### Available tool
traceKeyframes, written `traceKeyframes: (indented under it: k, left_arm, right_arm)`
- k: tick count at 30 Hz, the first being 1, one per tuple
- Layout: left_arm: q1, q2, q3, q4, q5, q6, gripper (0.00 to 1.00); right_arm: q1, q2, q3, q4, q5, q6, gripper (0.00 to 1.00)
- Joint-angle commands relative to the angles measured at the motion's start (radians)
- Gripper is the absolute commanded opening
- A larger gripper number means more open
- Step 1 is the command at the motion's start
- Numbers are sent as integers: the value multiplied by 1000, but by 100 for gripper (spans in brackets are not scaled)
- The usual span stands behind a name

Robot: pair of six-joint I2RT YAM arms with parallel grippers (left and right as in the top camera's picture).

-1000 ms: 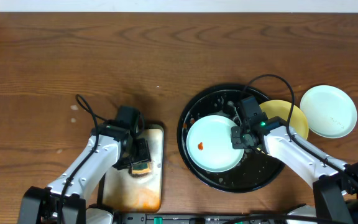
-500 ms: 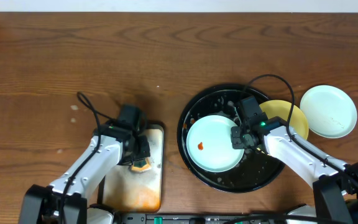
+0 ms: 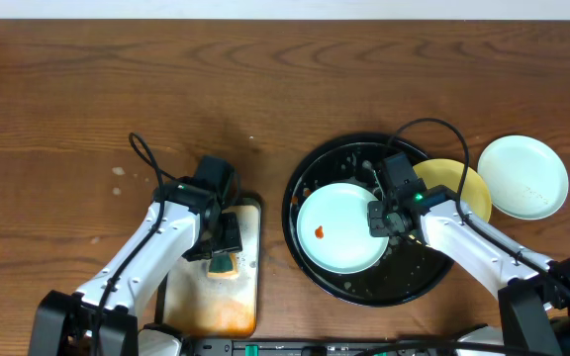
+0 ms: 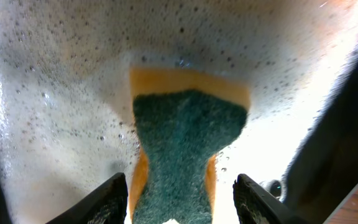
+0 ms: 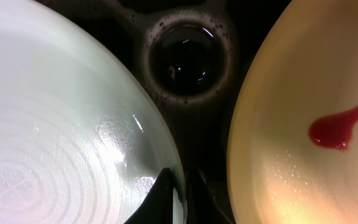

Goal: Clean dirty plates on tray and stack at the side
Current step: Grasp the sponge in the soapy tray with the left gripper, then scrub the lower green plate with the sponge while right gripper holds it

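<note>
The left fingers (image 4: pixel 110 200) stand apart on either side of the sponge (image 4: pixel 188 137) and grip nothing. The sponge lies green side up in the foam of the metal tray (image 3: pixel 248 292). The right fingers (image 5: pixel 165 190) are pinched tight on the rim of the mint plate (image 3: pixel 339 227), which sits inside the black tray (image 3: pixel 404 282) with its sauce spot (image 3: pixel 320 232) facing up. Just beside them the yellow plate (image 3: pixel 463 183), also spotted, overhangs the tray's right rim. A second mint plate (image 3: pixel 522 176) rests on the bench (image 3: pixel 166 89), touching the yellow one.

The step in hand looks like picking up the sponge. Close squarely across its narrow middle, low enough to catch the yellow body as well as the scourer, then lift straight up. The right side should hold the plate flat, so that wiping cannot push it into the yellow plate.
</note>
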State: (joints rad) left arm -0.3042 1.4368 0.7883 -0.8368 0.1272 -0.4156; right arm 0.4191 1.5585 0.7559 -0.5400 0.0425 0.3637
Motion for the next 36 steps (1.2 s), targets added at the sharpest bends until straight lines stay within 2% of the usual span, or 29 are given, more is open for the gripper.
traceKeyframes:
  k: [1,5,10,11,12,17,22,26,30,36]
  left_arm:
    - [-5,3,-27,40,-17,-8,56]
    - [-5,35,-93,134,-16,-14,49]
    - [-5,123,-125,184,-2,-42,19]
    - [-5,135,-123,187,11,-42,10]
    - [-5,141,-120,188,19,-42,8]
    - [-5,122,-51,111,19,-42,8]
    - [-5,75,106,-56,19,-42,7]
    - [-16,50,217,-124,29,-42,8]
    - [-55,46,269,-84,140,-44,7]
    - [-193,53,273,105,197,-162,7]
  right_arm:
    - [-2,19,-26,-1,12,25,4]
    - [-2,19,-26,-1,12,25,4]
    - [-2,19,-26,-1,12,25,4]
    - [-2,19,-26,-1,12,25,4]
    - [-2,19,-26,-1,12,25,4]
    - [-2,19,-26,-1,9,25,4]
    - [-2,19,-26,-1,9,25,4]
    - [-2,19,-26,-1,9,25,4]
    - [-2,19,-26,-2,9,25,4]
    - [-2,19,-26,-2,5,25,4]
